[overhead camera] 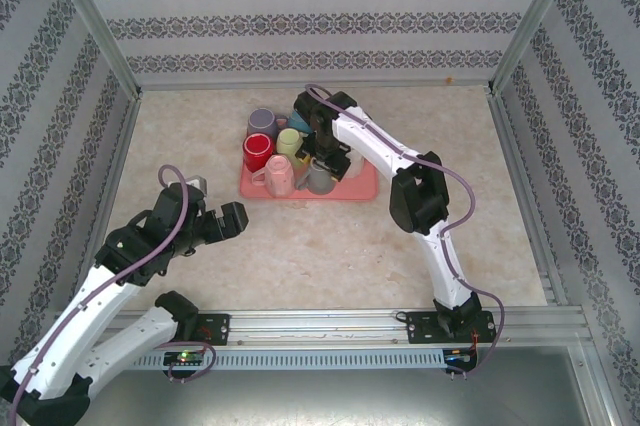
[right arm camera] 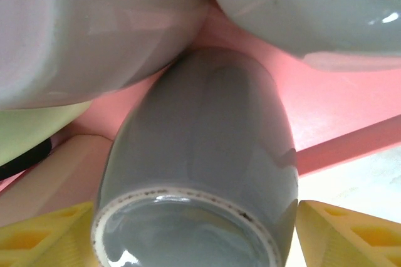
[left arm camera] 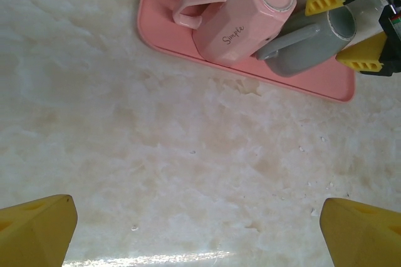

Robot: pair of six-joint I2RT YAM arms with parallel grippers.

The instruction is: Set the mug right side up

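Centring seemed key: my right pincer (right arm camera: 197, 235) straddled the overturned grey mug (right arm camera: 200, 129), contact unclear; my left pincer (left arm camera: 199, 232) hung wide

1. Bright, even and diffuse from above in the top view, with only faint, soft shadows on the counter (overhead camera: 300, 256).
2. Slightly washed out and soft throughout, palest on the patterned walls (overhead camera: 300, 6).
3. From the left wrist, a white glare streak low on the counter; blurred yellow fingertips (left arm camera: 37, 232) of the left pincer (left arm camera: 199, 235) in the bottom corners.
4. From the right wrist, too close for focus: soft-edged grey mug (right arm camera: 200, 154), small highlights on its glazed rim.
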